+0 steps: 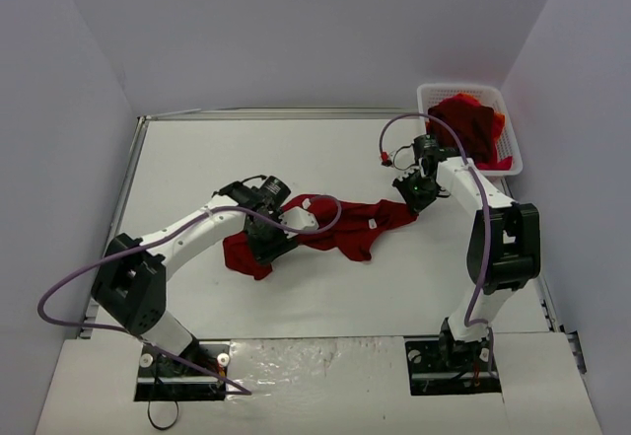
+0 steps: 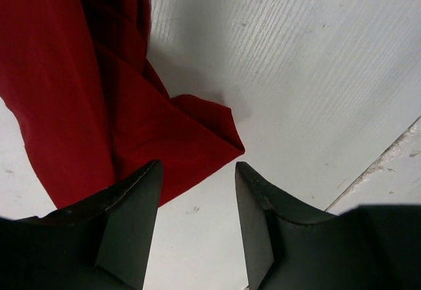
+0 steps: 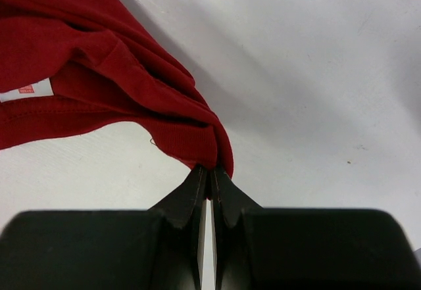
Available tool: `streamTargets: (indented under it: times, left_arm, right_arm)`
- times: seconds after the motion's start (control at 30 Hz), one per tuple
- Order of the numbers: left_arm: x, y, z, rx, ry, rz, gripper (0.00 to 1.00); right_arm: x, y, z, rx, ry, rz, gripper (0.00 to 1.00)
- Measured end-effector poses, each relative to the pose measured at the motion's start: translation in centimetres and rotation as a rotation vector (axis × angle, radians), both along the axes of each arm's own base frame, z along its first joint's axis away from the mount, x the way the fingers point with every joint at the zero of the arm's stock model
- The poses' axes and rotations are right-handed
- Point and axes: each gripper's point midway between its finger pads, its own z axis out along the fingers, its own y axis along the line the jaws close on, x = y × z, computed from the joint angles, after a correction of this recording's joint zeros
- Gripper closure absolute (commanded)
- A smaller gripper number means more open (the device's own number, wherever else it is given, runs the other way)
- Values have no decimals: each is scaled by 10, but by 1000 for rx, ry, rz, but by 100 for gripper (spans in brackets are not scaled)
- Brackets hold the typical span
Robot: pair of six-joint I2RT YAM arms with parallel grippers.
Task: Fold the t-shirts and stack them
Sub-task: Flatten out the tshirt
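Dark red t-shirt (image 1: pixel 340 226) lies crumpled mid-table (image 1: pixel 227 154), stretched left to right between both arms. Right gripper (image 3: pixel 210 170) is clamped on the shirt's right end, fingers nearly together with a cloth fold pinched between the tips; a white neck label (image 3: pixel 23 91) shows nearby. Left gripper (image 2: pixel 197 165) has its jaws apart and holds nothing, over the shirt's left corner and bare table. More red t-shirts (image 1: pixel 468 124) are heaped in the white mesh basket (image 1: pixel 505 109) at the far right corner.

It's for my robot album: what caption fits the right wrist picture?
The right gripper shut on a corner of the red shirt, against the white table.
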Motion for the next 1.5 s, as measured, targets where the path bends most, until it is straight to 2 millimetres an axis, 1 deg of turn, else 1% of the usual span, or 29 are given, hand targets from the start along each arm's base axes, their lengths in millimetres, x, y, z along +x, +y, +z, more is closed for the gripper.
streamTargets:
  times: [0.17, 0.23, 0.33, 0.47, 0.5, 0.53, 0.57, 0.7, 0.87, 1.0, 1.07, 1.1, 1.13, 1.23, 1.3, 1.37, 1.43, 1.5]
  left_arm:
    - [-1, 8, -7, 39, 2, 20, 50]
    - [-1, 11, -12, 59, 7, 30, 47]
    - [-2, 14, -19, 85, 20, 44, 46]
    - [-1, 14, -26, 102, 24, 51, 46]
    - [0, 13, -27, 103, 25, 53, 48]
    - [0, 12, -29, 106, 27, 54, 53]
    - [0, 11, -30, 108, 29, 56, 66]
    - [0, 10, -38, 115, 35, 63, 97]
    - [0, 12, -45, 135, 35, 65, 98]
    - [3, 13, -46, 143, 20, 77, 98]
    - [3, 14, -46, 143, 15, 77, 57]
    - [3, 13, -45, 141, 17, 76, 49]
    - [2, 13, -45, 140, 21, 80, 43]
    - [-2, 11, -44, 128, 39, 77, 43]
    - [-5, 10, -42, 116, 47, 67, 44]
    - [-8, 8, -36, 102, 42, 54, 54]
    - [-11, 7, -28, 88, 26, 35, 66]
    - [-13, 7, -20, 77, 12, 21, 68]
  right_arm:
    - [2, -2, -4, 0, 2, -5, 100]
    - [2, -2, -4, 0, 0, -5, 100]
    - [3, -1, -4, 0, -1, -5, 100]
    - [3, -2, -4, -2, -2, -6, 100]
    - [3, -2, -4, -2, -3, -6, 100]
    - [3, -2, -4, -2, -3, -6, 100]
    - [3, -2, -4, -2, -3, -6, 100]
    - [2, -2, -5, -3, -1, -6, 100]
    - [2, -2, -6, -3, 0, -6, 100]
    - [2, -2, -6, -3, 0, -6, 100]
    - [2, -2, -6, -3, 2, -6, 100]
    - [1, -2, -7, -3, 2, -6, 100]
    - [1, -2, -7, -3, 3, -6, 100]
    - [1, -2, -7, -3, 3, -6, 100]
    - [1, -2, -7, -4, 3, -6, 100]
    - [1, -3, -7, -5, 2, -7, 100]
    - [1, -3, -8, -7, 1, -7, 100]
    - [1, -3, -9, -8, 3, -7, 100]
